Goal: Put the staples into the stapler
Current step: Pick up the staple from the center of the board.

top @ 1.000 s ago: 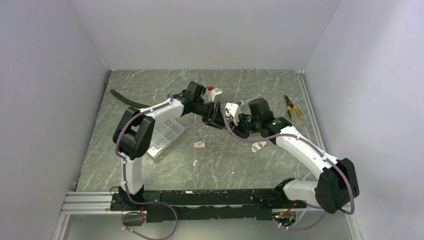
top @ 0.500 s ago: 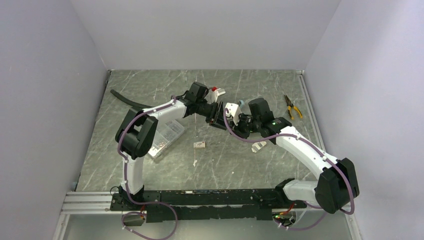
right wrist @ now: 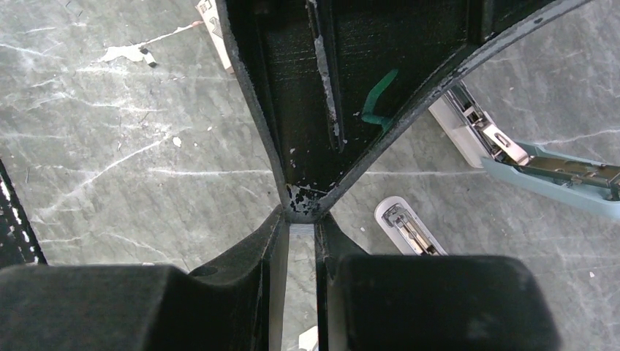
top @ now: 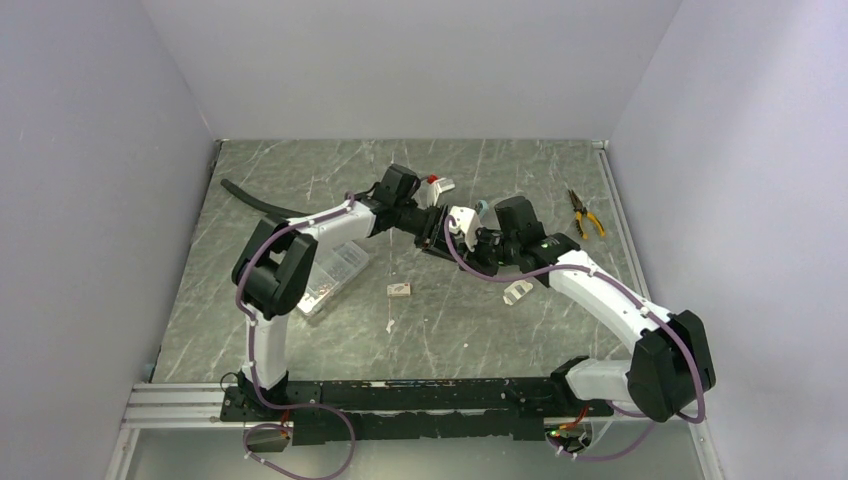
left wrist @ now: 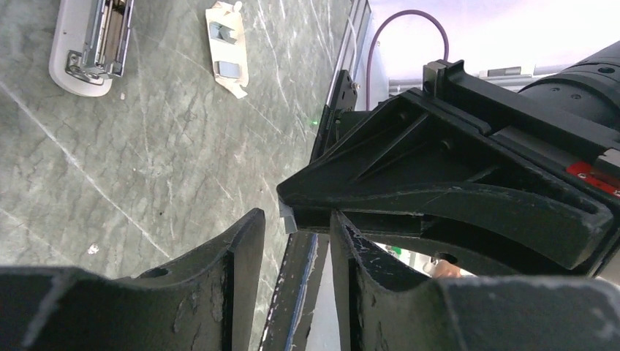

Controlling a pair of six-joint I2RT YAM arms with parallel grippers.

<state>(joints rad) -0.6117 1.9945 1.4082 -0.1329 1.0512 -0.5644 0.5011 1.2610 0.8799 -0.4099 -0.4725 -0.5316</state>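
Up in the air, beyond the tiny white cardboard staple box [top: 399,289] and a touch toward the right arm's side of it. Pinching a short pale strip of staples [left wrist: 286,219] at the very tips of the right gripper [right wrist: 301,219], fingers drawn in to a narrow slit around it. Straddling that same strip with the left gripper [left wrist: 295,219]: part open, one finger on each side, a sliver of daylight showing, so not clamped yet. Looks like a hand-over, right to left. Only a stub poking past the right tips, so hard to call the strip's long axis. Sitting between the left fingers, though, nearer one than the other, and that decides the squeeze.

Down on the grey marbled bench [top: 300,180], nearer the arm bases: the box itself, lying opened. A little beyond the box on the right arm's side, a small white stapler [top: 518,292], magazine bared. Beyond the box, same side, a light blue stapler [right wrist: 545,175], also gaping. Right arm nearer to both. Cannot tell which one gets the load.
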